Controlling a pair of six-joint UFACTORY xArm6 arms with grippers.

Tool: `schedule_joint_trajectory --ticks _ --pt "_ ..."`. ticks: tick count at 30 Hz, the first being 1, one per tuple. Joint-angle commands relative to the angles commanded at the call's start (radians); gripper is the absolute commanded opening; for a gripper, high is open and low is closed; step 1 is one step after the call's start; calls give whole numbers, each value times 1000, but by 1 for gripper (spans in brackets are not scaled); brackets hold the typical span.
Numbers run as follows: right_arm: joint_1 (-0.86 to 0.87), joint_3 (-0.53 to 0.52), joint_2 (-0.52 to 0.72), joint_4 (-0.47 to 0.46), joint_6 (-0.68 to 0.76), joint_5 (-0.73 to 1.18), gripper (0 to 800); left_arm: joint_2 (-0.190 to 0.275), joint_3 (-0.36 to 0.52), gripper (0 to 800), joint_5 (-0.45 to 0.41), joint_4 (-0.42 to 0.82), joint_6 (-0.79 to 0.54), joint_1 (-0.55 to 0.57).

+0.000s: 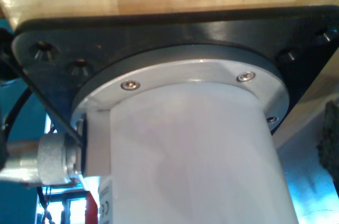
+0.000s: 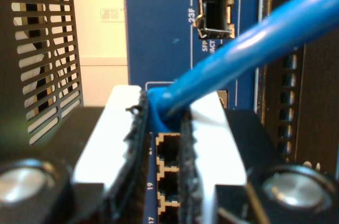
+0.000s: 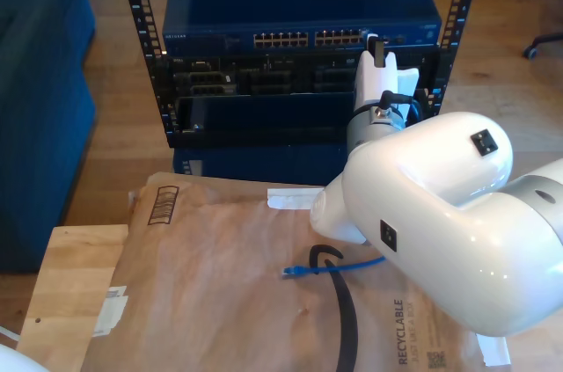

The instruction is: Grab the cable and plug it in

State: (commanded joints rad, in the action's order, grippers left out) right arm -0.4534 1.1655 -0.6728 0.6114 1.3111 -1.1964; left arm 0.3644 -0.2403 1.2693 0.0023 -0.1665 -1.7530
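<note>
My second gripper (image 2: pixel 164 144) was clamped narrow on the thin bright blue Ethernet cable (image 2: pixel 249 44), close behind its plug, right at the blue switch's row of small sockets (image 2: pixel 168 147). I judged the cable light and floppy, so gripping near the stiff plug made sense. Its free end (image 3: pixel 290 273) lay on brown cardboard (image 3: pixel 211 284). I couldn't tell my first gripper's state.
</note>
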Motion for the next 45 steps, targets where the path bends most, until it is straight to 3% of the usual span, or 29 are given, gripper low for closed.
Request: schedule_joint_trajectory --ticks 45 --pt "-15 48 -18 0 0 31 0 0 0 800 0 0 0 0"
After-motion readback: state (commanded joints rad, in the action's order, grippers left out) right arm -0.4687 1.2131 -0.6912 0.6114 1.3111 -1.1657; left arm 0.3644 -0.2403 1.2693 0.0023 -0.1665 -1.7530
